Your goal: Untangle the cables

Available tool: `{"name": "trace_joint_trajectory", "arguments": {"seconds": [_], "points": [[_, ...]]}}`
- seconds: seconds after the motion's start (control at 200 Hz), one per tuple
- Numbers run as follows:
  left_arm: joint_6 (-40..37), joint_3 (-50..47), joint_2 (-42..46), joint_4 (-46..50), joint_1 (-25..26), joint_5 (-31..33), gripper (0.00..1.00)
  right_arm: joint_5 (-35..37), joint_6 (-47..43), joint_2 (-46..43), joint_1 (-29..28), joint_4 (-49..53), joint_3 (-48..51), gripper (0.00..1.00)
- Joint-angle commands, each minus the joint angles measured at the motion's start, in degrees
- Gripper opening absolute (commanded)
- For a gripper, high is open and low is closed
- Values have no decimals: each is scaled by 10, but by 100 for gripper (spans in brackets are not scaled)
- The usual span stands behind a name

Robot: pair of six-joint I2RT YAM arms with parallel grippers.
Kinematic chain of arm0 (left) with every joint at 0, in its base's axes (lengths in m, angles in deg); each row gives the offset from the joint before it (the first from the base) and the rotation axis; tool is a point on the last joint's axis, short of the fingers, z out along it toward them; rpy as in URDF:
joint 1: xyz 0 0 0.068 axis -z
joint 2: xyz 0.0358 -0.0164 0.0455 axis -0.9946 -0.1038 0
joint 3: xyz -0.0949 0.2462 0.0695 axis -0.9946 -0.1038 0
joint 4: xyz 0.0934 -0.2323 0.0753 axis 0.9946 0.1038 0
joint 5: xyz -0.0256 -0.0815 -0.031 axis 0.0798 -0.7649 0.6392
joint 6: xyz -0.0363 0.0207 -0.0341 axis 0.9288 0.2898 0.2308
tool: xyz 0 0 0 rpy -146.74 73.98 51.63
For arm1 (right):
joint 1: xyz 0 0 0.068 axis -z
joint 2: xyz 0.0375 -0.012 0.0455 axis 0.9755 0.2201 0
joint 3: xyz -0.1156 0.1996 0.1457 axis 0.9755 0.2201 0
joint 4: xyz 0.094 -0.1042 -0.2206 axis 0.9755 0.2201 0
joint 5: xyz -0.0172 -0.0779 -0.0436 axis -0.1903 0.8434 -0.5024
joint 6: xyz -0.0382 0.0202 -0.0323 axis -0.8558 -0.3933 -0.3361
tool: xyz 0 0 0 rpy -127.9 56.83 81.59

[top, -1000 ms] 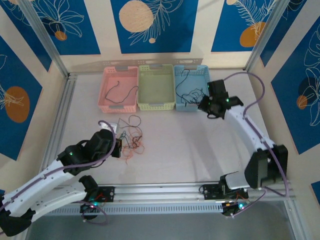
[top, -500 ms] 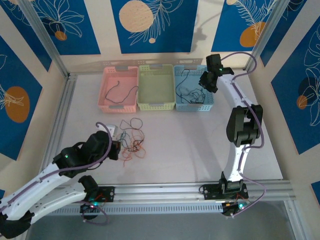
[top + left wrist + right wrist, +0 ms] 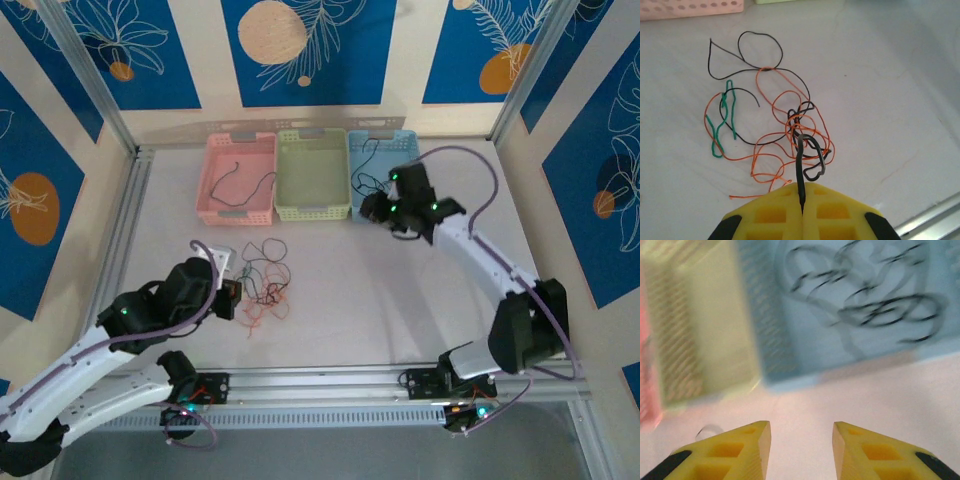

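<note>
The left gripper (image 3: 228, 298) is raised high over the desk (image 3: 400, 300), its fingers pressed together on a black cable (image 3: 799, 165). In the left wrist view this cable rises straight out of the seam between the yellow fingers (image 3: 775, 210). It points away from the gripper, then bends into a small loop at the knot.

The tangle of cables (image 3: 265, 285) lies flat on the desk just to the right of that gripper. From above, its long axis runs near to far. Black and red-orange strands cross in the knot directly ahead of the fingertips. In the left wrist view, a teal-green cable (image 3: 719, 131) lies on the left side of the tangle.

At the far edge stand three baskets side by side. The pink basket (image 3: 240, 215) holds a curved black cable (image 3: 240, 175). Next to it is the green basket (image 3: 313, 212). The blue basket (image 3: 790, 355) contains a blurred heap of black cables (image 3: 870, 295).

The right gripper (image 3: 802, 432) hovers at the near edge of the blue basket, apart from those cables. Its fingers are spread with nothing between them.
</note>
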Motion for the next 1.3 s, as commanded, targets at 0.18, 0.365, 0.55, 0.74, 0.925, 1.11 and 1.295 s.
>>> {"name": "trace_joint_trajectory", "arguments": {"seconds": [0.18, 0.365, 0.55, 0.74, 0.925, 1.11, 1.295], "points": [[-53, 39, 15, 31, -3, -8, 0, -112, 44, -8, -165, -198, 145, 40], [-94, 65, -24, 66, -3, 17, 0, -105, 29, 43, -223, -251, 157, 41], [-107, 41, -13, 47, -3, -29, 0, -89, -48, 94, -272, -254, 118, 42], [-129, 23, 6, 13, -3, -95, 0, -76, -54, 119, -242, -243, 93, 42], [-145, 11, 5, -15, -3, -190, 0, -60, -34, 183, -200, -164, 12, 42], [-152, 5, 9, -29, -2, -248, 0, -77, -23, 222, -196, -155, -13, 41], [-152, 4, 3, -29, -2, -252, 0, -112, -25, 256, -195, -140, -31, 42]]}}
